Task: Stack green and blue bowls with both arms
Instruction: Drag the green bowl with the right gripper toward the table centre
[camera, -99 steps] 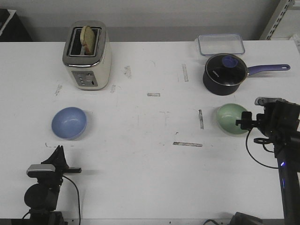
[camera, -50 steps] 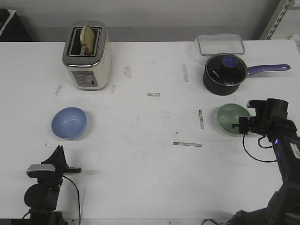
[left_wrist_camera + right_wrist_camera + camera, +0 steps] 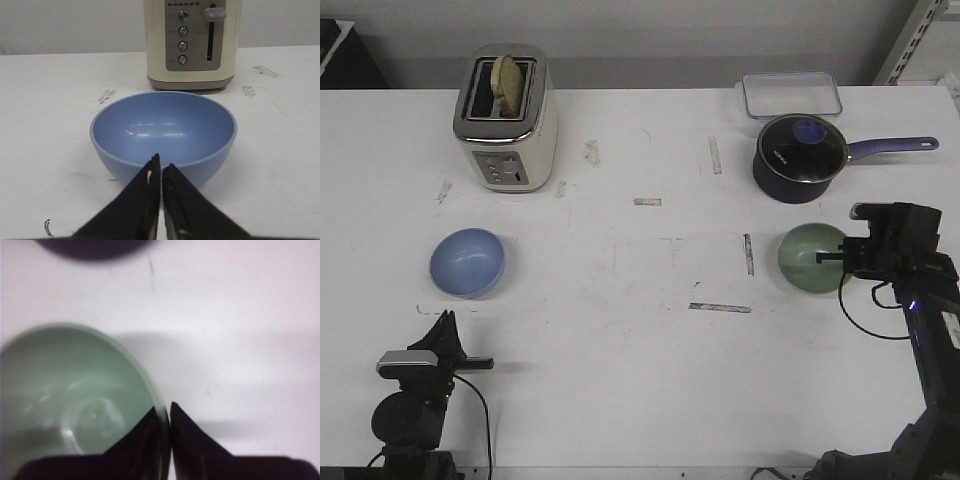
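Mint green bowl (image 3: 811, 257) is sitting at the right claw (image 3: 841, 257), blue bowl (image 3: 468, 262) just ahead of the idle left claw (image 3: 444, 326); nothing is stacked yet, with open bench (image 3: 640, 330) between. Left wrist view: left claw is pinched together, empty, just short of the blue rim. Right wrist view: right claw is clamping the green rim, the saucepan (image 3: 92, 247) lying beyond.

blue bowl (image 3: 163, 131) – smooth, glossy; green bowl (image 3: 70, 405) – glossy | toaster (image 3: 507, 118) – shiny metal top

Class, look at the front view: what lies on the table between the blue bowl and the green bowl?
Between the blue bowl and green bowl lies bare table, only scuffs and tape marks.
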Robot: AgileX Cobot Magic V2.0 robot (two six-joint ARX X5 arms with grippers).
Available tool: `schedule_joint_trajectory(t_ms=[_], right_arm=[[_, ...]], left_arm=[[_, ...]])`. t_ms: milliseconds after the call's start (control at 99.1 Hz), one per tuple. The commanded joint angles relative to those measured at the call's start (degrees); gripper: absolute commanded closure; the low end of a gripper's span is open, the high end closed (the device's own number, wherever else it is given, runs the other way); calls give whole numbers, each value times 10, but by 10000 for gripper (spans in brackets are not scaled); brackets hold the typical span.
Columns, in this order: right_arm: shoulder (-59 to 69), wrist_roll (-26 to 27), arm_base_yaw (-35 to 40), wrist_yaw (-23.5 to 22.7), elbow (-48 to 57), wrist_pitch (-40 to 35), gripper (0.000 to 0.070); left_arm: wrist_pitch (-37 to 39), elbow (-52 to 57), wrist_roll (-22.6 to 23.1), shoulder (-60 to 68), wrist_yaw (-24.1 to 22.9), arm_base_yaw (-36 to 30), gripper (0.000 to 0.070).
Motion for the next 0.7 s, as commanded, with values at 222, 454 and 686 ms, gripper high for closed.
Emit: schedule_joint_trajectory(t_ms=[222, 454, 686], right_arm=[[-70, 107, 158, -85, 50, 12, 696], [-47, 109, 343, -79, 50, 19, 696], [18, 109, 453, -35, 50, 28, 696]], left_arm=[[5, -12, -1, -1, -2, 1, 698], [5, -12, -1, -1, -2, 1, 698], [5, -12, -1, -1, -2, 1, 698]])
